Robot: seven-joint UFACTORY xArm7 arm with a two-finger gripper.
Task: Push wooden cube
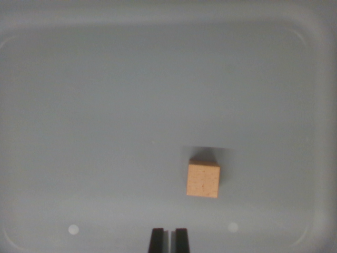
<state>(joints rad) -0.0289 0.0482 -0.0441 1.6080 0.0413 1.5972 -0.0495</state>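
Cube [203, 179] sits flat on the tray [105, 105] floor, lower centre, toward the wrist view's right, clear of every wall. Gripper [169, 240] shows at the bottom edge; fingers [157, 240] nearly together, a thin slit between, holding nothing. Gripper and cube apart, no contact. Judged step: approach, push not yet begun. Next move calls for lining the closed tips behind a cube face, low enough to meet it squarely.

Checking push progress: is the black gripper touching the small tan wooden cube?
Apart. In the wrist view, grey tray floor shows plainly between the black gripper at the bottom edge and the small tan wooden cube, which sits up and to the wrist view's right.
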